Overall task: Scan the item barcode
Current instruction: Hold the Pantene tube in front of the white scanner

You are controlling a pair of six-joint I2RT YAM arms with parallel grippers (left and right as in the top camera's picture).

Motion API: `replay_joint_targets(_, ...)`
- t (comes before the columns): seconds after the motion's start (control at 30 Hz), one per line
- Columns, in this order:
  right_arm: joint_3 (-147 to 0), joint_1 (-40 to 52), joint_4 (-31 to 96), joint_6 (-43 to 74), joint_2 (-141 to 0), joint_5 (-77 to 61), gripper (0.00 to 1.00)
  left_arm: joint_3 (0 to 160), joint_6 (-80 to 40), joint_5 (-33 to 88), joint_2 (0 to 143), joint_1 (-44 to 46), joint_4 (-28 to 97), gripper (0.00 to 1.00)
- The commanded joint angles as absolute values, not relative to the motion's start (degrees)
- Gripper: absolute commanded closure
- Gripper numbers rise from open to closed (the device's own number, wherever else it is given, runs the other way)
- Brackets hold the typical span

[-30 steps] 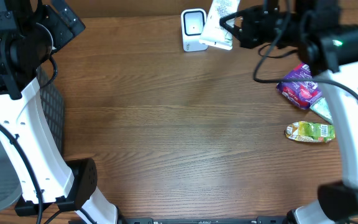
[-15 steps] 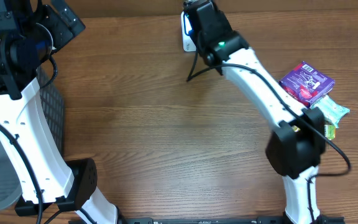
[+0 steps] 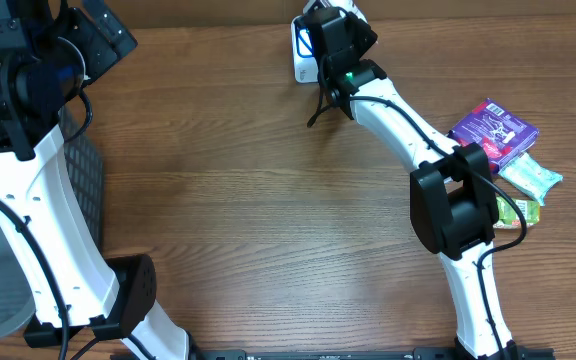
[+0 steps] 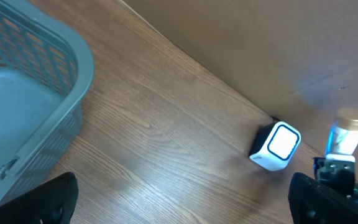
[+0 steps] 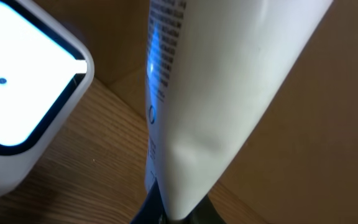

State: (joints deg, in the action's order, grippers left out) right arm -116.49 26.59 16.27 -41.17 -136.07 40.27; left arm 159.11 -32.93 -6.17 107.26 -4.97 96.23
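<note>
Across the wooden table (image 3: 268,200) the white tube (image 5: 216,93), pinched in the right gripper (image 5: 169,210), has just been swung before the lit scanner (image 4: 275,147) for reading, while the left gripper (image 4: 182,199) is held spread.

wooden table (image 3: 248,200) bears a white scanner (image 4: 275,147), grey basket (image 4: 23,93), purple packet (image 3: 495,130) and green packet (image 3: 533,176).

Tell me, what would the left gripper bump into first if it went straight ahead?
Probably the table, between the basket and the scanner. The left gripper is open and empty, with nothing nearer in its way.
</note>
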Motion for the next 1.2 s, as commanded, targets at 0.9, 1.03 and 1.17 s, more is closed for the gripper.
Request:
replay_joint_targets(0.9,-117.32,28.10,30.26,-37.30,-136.68,41.23,0.96,159.20,-33.41,-6.09,107.15,-4.82,96.23,0.00)
replay_joint_targets(1.03,-117.32,29.28,30.96,-37.30,-136.68,41.78,0.96,159.20,-33.43,-6.09,107.15,-4.82,96.23,0.01)
replay_joint_targets(1.17,-117.40,30.81,31.81,-37.30,-136.62,41.98,0.96,159.20,-33.43,-6.09,107.15,-4.82,96.23,0.00)
